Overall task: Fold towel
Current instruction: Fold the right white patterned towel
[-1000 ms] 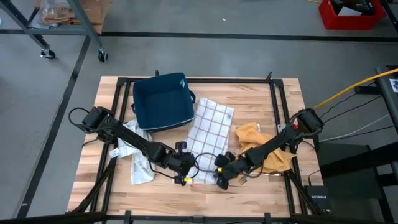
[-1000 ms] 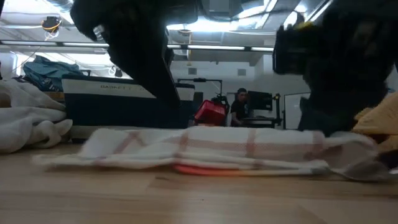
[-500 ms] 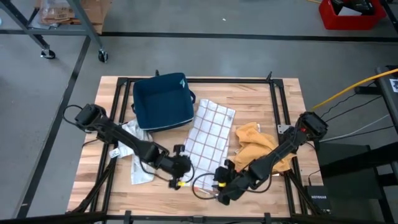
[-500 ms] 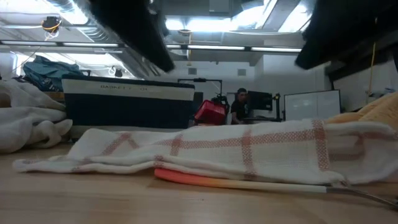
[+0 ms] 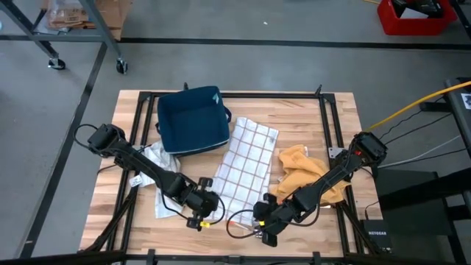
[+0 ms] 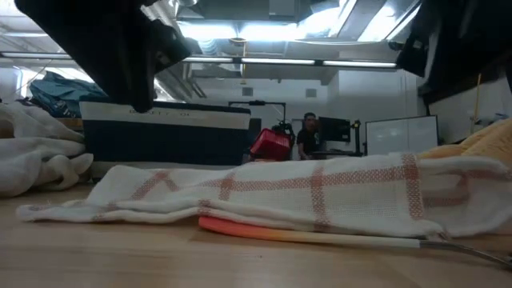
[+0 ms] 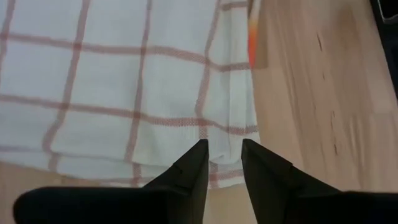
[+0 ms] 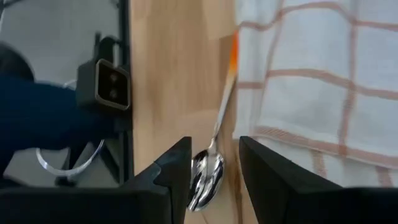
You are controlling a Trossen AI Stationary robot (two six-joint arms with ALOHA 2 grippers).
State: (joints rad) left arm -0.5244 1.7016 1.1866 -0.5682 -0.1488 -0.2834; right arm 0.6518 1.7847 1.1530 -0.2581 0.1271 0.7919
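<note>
The towel (image 5: 246, 165), white with red checks, lies flat on the table's middle, running from beside the basket toward the near edge. Its near end (image 6: 264, 212) rests over the orange handle of a spoon (image 6: 264, 232). My left gripper (image 5: 200, 218) hangs open above the towel's near left corner (image 7: 224, 168), touching nothing. My right gripper (image 5: 259, 224) hangs open off the near right corner, above the spoon's bowl (image 8: 208, 171), and also touches nothing. The low view shows both arms only as dark shapes raised above the towel.
A dark blue basket (image 5: 193, 121) stands at the far left of the towel. A crumpled white cloth (image 5: 162, 184) lies under my left arm, and a yellow cloth (image 5: 309, 177) lies under my right arm. A black frame (image 5: 335, 147) borders the table.
Both grippers have risen from the towel's near end and backed toward the table's near edge, the left one also going toward the left. The towel's near end has come nearer the near edge and shows taller in the low view, over the spoon's handle.
</note>
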